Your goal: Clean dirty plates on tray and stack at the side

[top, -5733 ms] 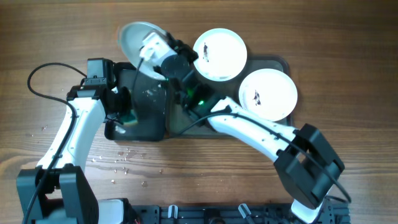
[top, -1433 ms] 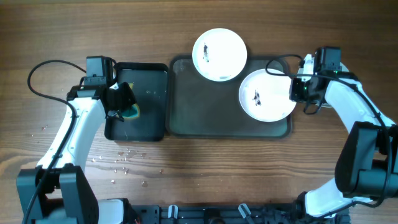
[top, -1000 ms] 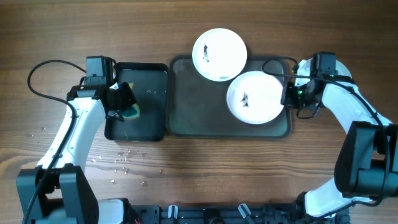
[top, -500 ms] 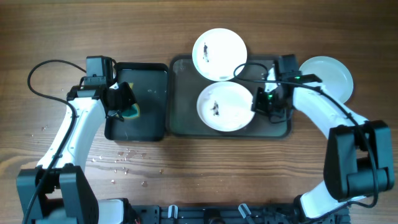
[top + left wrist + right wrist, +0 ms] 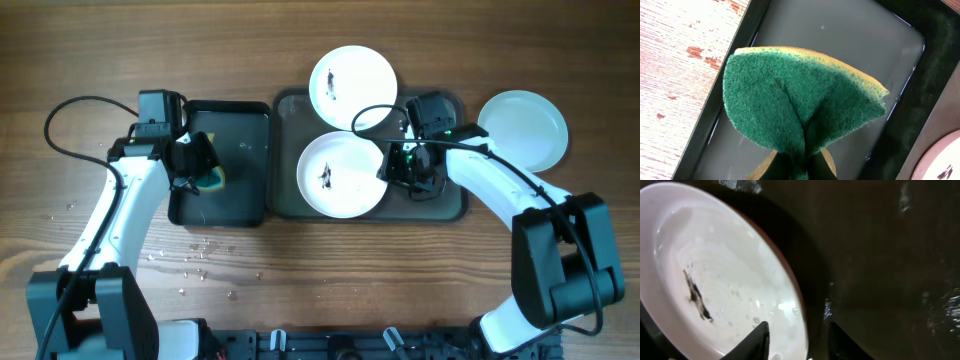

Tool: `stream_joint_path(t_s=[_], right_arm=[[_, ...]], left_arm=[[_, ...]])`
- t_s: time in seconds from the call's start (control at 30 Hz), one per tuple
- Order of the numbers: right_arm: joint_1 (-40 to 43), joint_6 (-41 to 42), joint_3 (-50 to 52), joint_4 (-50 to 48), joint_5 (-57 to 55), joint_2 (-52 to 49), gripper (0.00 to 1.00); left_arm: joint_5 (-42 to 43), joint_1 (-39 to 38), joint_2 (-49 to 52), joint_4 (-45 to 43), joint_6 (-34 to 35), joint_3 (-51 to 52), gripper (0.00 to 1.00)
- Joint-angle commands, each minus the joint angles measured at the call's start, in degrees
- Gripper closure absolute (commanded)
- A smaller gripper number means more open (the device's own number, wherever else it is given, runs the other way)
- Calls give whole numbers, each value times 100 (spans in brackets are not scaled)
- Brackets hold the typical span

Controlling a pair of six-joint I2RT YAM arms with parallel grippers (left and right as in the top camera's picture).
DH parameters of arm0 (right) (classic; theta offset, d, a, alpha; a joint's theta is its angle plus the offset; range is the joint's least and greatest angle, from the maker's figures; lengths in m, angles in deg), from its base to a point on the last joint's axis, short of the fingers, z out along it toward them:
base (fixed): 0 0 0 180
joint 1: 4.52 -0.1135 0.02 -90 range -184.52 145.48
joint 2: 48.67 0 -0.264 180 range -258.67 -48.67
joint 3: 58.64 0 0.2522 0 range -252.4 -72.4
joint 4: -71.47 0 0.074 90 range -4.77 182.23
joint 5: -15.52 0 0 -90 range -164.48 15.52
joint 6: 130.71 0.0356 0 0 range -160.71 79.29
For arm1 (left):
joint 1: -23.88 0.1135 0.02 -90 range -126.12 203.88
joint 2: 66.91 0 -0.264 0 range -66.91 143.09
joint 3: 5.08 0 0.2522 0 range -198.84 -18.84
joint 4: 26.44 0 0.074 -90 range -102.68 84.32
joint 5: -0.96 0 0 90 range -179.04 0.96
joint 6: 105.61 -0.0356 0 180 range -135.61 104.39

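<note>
Dragged from the right end of the tray (image 5: 290,125), the smudged plate (image 5: 342,175) now lies flat in the tray's left-centre. The right arm has followed it inward.

Nearest the robot, pale specks (image 5: 190,255) dot the wooden table (image 5: 100,50) off the tray's near-left corner. On the tray, the right gripper (image 5: 392,172) sits at the smudged plate's right rim. In the wrist view its jaws stand parted astride that rim, one finger over the bowl and one outside, with slack on both sides, so it looks released rather than pinching.

The plate looks stiff and light. It is glossy with beads of water, so I judge it slippery and likely to chip if dropped. The rim is the only place to take hold, and sliding it seems safer than lifting.

Left of the tray, the left gripper (image 5: 192,160) is clenched on a soft green sponge (image 5: 795,100). The sponge is folded in the grip and held over the narrow black tray (image 5: 235,200). Right of the tray, apart from it, a clean plate (image 5: 522,130) rests on the table. Farthest away, the far plate (image 5: 352,87) is also smudged and overhangs the tray's far rim.

The tray floor is wet and dark. The table is worn wood with bare space on every side of the tray but the left. Nothing of the room beyond the table shows.
</note>
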Motion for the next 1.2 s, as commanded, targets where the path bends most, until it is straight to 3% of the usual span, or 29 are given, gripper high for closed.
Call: stream_joint_path(t_s=[0.0, 0.27, 0.37, 0.47, 0.57, 0.77, 1.17], right_arm=[[-13, -455, 2, -72, -232, -83, 56], [-13, -1996, 2, -450, -654, -83, 49], [-13, -2400, 2, -658, -935, -83, 35], [-13, -2509, 2, -953, -1399, -83, 31], [-13, -2509, 2, -1279, -1810, -83, 15], [-2, -3121, 2, -2151, -2524, -83, 1], [350, -3217, 13, -2243, -2594, -83, 0]], left_arm=[[70, 4, 33, -24, 50, 44, 96], [70, 4, 33, -48, 46, 44, 96], [70, 4, 33, -87, 24, 44, 96], [70, 4, 33, -131, 7, 44, 96], [70, 4, 33, -149, 9, 44, 96], [70, 4, 33, -155, 7, 46, 96], [70, 4, 35, -560, -127, 46, 96]])
